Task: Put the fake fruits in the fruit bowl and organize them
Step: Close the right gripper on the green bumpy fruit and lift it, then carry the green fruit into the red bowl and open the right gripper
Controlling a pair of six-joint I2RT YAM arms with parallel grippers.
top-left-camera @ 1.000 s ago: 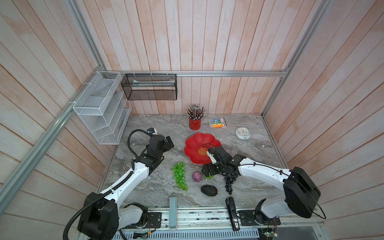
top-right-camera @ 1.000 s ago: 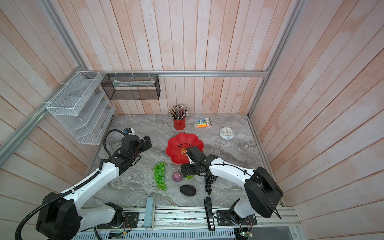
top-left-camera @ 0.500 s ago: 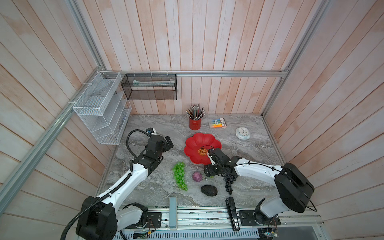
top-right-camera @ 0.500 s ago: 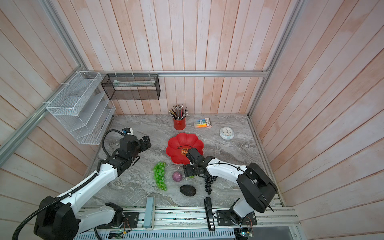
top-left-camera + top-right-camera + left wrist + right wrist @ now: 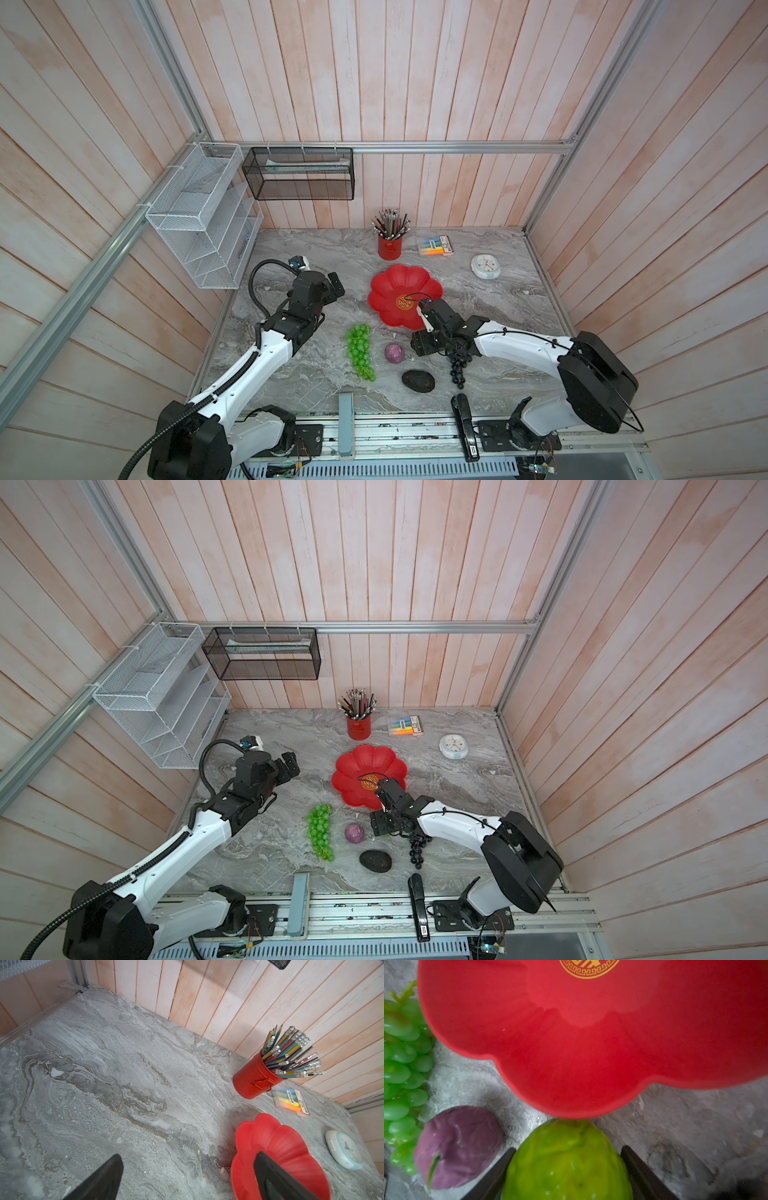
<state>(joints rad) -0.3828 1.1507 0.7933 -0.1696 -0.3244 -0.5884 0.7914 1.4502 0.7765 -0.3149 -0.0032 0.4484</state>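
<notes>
I read the clock with twelve at the back wall and six at my rail.

Nearest to me on the worktop [image 5: 316, 386], the dark avocado-like oval [image 5: 418, 380] lies at six o'clock from the fruit bowl. The purple-black grape bunch [image 5: 458, 370] lies just beside it at three o'clock, its upper part hidden under the right arm. The green grape bunch [image 5: 360, 351] stretches out at seven o'clock from the bowl. The small purple ball [image 5: 394, 353] sits between this bunch and the right tool [image 5: 422, 345].

The right tool is low at the bowl's five o'clock edge. In both top views it hides its fruit, but the right wrist view shows the bumpy lime-green ball [image 5: 566, 1163] between the two fingers [image 5: 500, 1169]. Both fingers lie against its sides, so the tool grips it. The ball's far end meets the bowl's rim.

The fruit bowl [image 5: 390, 286], red and flower-shaped, stands near the middle of the worktop, and all five fruits are outside it.

At nine o'clock from the bowl and well apart from it, the left tool [image 5: 332, 286] hangs above bare worktop. It stands wide, with nothing between its fingers [image 5: 108, 1172].

Farther back, a red pencil cup [image 5: 389, 248] stands at twelve o'clock, a highlighter pack [image 5: 436, 246] at one o'clock and a small clock [image 5: 485, 266] at two o'clock.
</notes>
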